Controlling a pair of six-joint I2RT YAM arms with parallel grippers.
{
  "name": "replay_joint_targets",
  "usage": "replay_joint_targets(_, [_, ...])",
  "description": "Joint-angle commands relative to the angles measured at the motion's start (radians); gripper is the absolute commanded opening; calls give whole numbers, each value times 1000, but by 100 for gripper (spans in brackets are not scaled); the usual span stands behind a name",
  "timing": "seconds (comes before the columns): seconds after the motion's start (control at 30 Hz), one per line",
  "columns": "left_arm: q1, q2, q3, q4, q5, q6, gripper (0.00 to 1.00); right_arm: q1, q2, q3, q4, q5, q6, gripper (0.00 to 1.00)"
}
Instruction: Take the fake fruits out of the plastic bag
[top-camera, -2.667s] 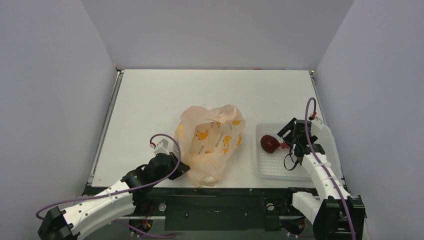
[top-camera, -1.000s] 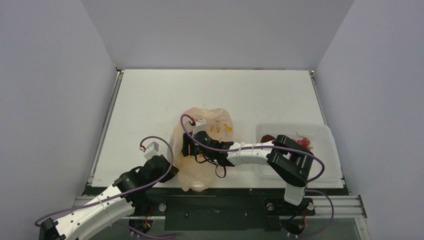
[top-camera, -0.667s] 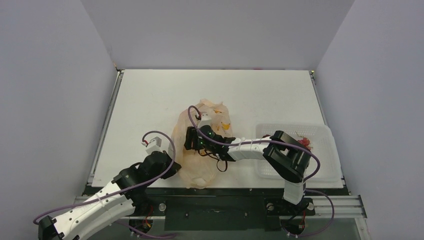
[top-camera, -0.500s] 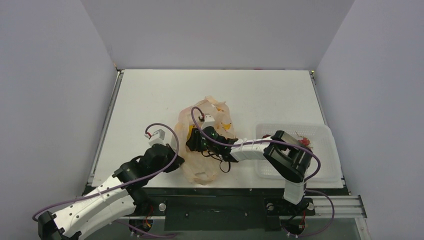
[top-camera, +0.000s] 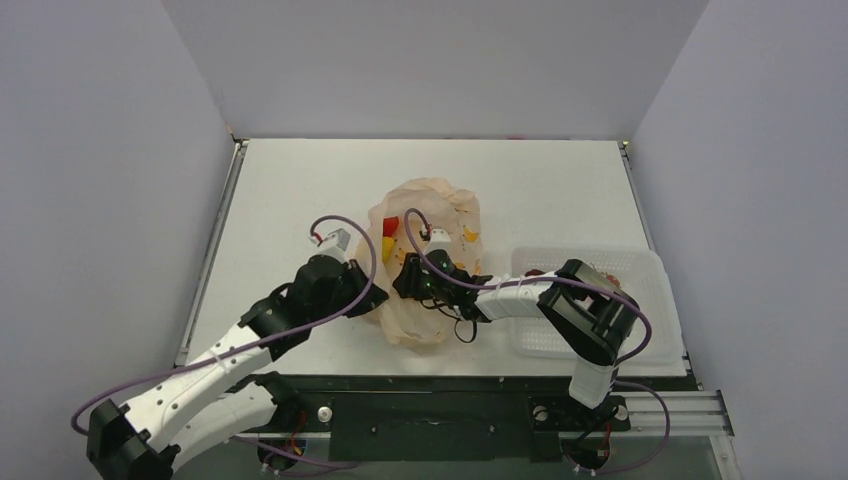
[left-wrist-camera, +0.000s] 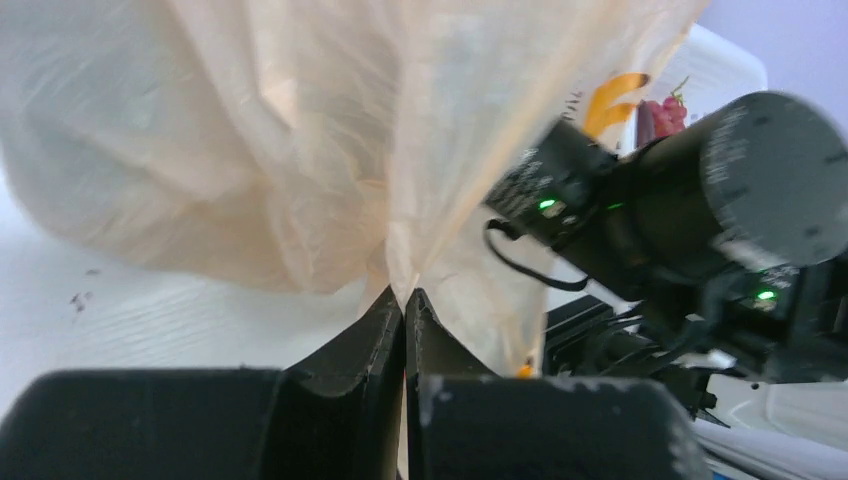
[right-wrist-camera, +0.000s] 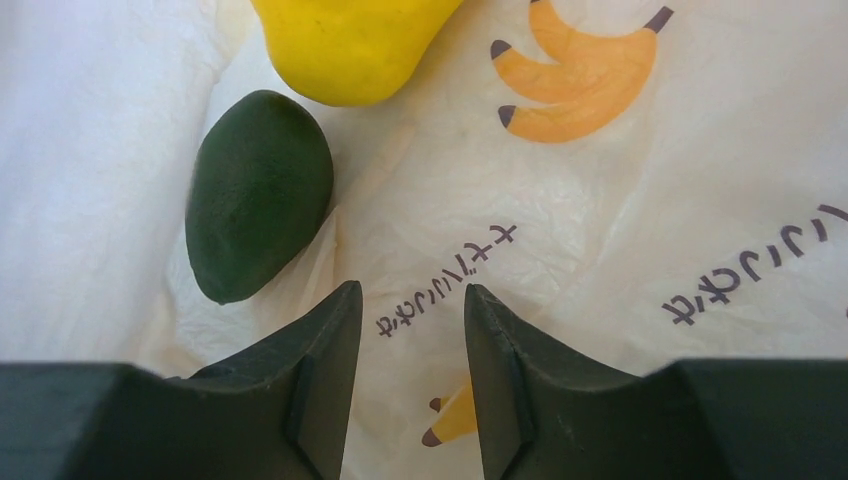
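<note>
As the left gripper, clamped on the crinkly peach banana-printed plastic bag, raised it, the right gripper narrowed empty inside, beside the dark green avocado-shaped fruit, not yet grasped.

The plastic bag is crinkly, translucent and pale peach, printed with orange-yellow bananas and dark lettering. It stands puffed up and creased near the middle of the table, just left of the white tray. Inside it, a dark green avocado lies tilted on the film, with a smooth yellow fruit just beside its upper end. From above, a small red fruit shows in the bag's open mouth, beside its left wall. A string of red berries lies outside the bag, in the tray.
</note>
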Motion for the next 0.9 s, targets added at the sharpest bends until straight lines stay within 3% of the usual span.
replay_joint_targets(0.0, [45, -201, -208, -46, -27, -77, 0, 8, -54, -3, 67, -12, -12, 41])
replay_joint_targets(0.17, [49, -410, -383, -170, -71, -152, 0, 37, -44, 18, 75, 8, -46, 51])
replay_joint_targets(0.33, [48, -539, -420, -276, -158, -166, 0, 60, 6, 85, 67, 4, -58, 54])
replay_joint_targets(0.43, [49, -531, -418, -270, -162, -166, 0, 67, 22, 109, 73, 11, -54, 56])
replay_joint_targets(0.7, [49, -441, -403, -186, -114, -144, 0, 62, 61, 139, 137, 84, 103, 75])
replay_joint_targets(0.87, [48, -423, -414, -137, -78, -148, 0, 51, 113, 190, 118, 121, 158, 81])
